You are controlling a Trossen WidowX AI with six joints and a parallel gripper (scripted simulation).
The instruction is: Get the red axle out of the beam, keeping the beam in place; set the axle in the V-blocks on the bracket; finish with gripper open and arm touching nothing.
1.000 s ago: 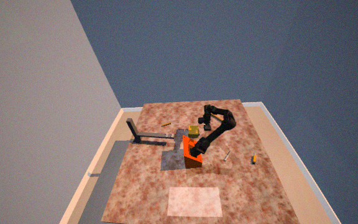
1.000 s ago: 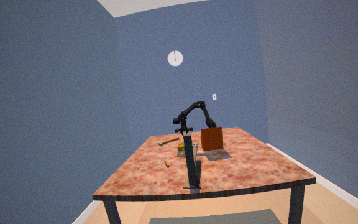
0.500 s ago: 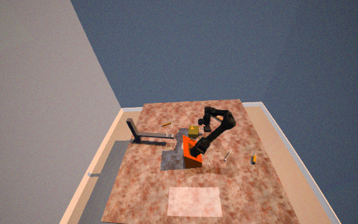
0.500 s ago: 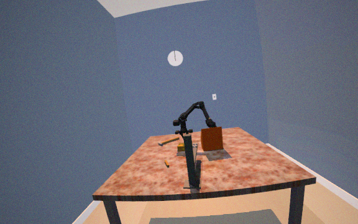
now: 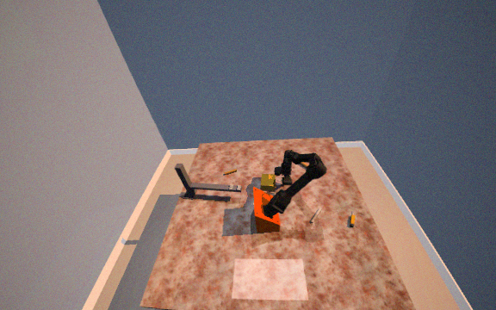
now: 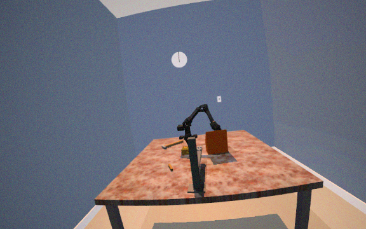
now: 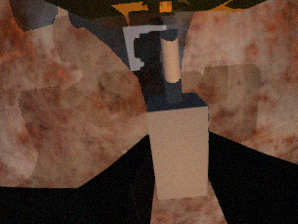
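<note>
Mottled reddish table [image 5: 274,250] [image 6: 145,181] [image 7: 55,150]; hammer [image 6: 173,144] lying flat on it.
</note>
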